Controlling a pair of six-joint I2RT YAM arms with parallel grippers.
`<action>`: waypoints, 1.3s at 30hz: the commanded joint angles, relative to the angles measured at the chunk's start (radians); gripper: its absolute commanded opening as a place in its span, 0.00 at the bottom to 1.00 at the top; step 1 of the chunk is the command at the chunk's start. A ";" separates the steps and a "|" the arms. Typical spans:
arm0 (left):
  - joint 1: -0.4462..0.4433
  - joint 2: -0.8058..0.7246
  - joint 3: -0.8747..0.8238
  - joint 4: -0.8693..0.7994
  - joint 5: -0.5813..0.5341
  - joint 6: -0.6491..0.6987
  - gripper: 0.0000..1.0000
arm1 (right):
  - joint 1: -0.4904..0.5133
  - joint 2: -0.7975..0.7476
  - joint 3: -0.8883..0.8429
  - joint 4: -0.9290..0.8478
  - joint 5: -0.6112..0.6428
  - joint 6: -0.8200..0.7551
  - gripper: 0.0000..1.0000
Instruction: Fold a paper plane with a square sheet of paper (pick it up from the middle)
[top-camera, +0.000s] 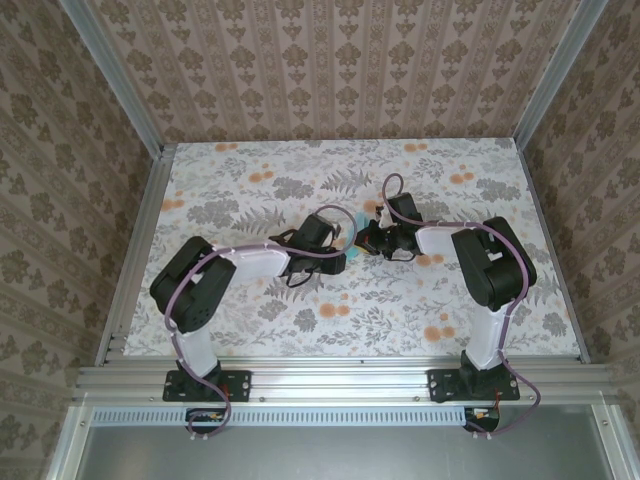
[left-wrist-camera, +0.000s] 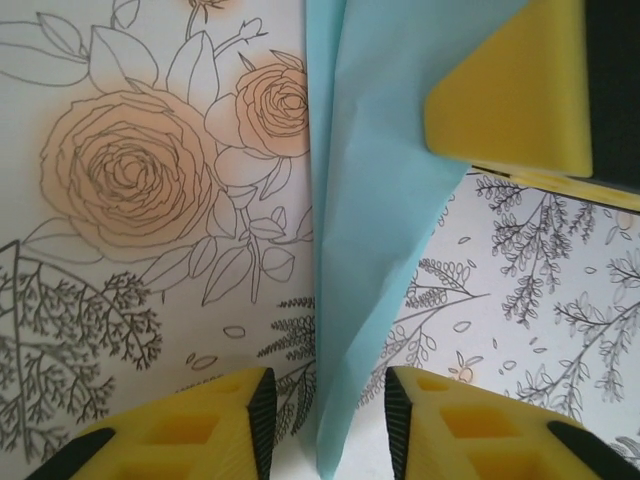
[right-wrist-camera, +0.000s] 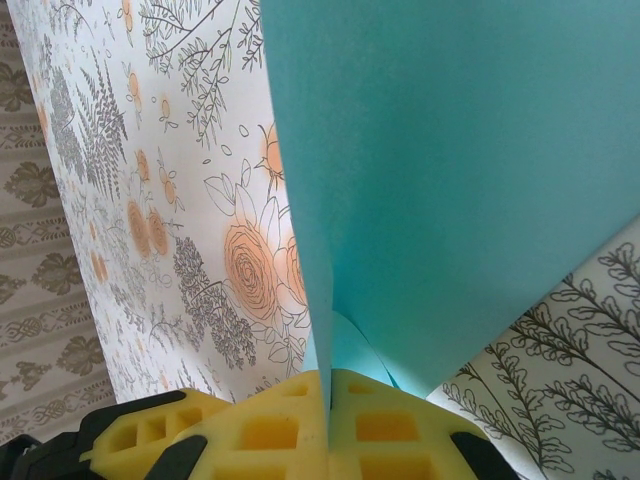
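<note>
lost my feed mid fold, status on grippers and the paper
Right gripper shut on the folded blue paper. Left gripper open, jaws straddling the paper's narrow end, not pinching. Nothing else in the way.

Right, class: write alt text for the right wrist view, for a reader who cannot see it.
A sheet of turquoise paper stands pinched between the shut yellow jaws of the right gripper, rising to fill most of the frame. Behind it lies the tabletop, printed with grey leaves and orange roses.
</note>
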 joint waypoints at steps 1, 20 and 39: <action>-0.007 0.025 0.033 -0.030 -0.012 0.025 0.32 | 0.007 0.009 0.027 0.009 0.021 0.005 0.05; -0.041 0.073 0.057 -0.111 -0.117 0.047 0.13 | 0.006 0.026 0.049 0.009 0.025 0.014 0.07; -0.139 0.139 0.163 -0.263 -0.356 0.079 0.08 | 0.031 0.024 0.027 0.068 -0.011 0.063 0.21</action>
